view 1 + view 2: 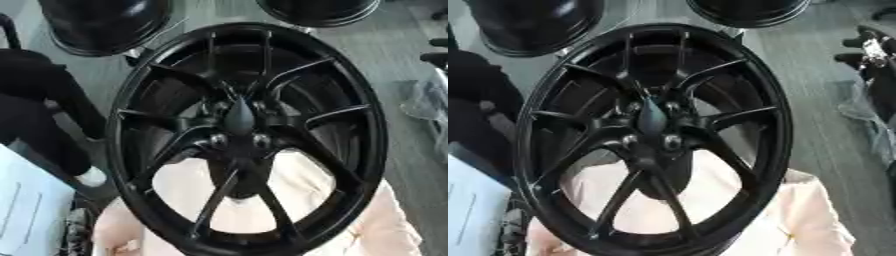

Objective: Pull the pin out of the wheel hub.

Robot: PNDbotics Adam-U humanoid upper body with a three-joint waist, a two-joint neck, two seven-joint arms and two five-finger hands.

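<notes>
Clearly nothing of the pull is done yet: the dark, tapered cone-shaped pin [239, 117] sits seated at the centre of the glossy black multi-spoke alloy wheel hub [248, 137], which fills both views and lies on a pale pink cloth-covered support [385, 227]. Lug bolts ring the pin's base. Everything is left, by my judgement: reaching in, closing on the pin, drawing it out. A black robot hand shows at the right edge, its fingers spread, and nothing touches the pin.
</notes>
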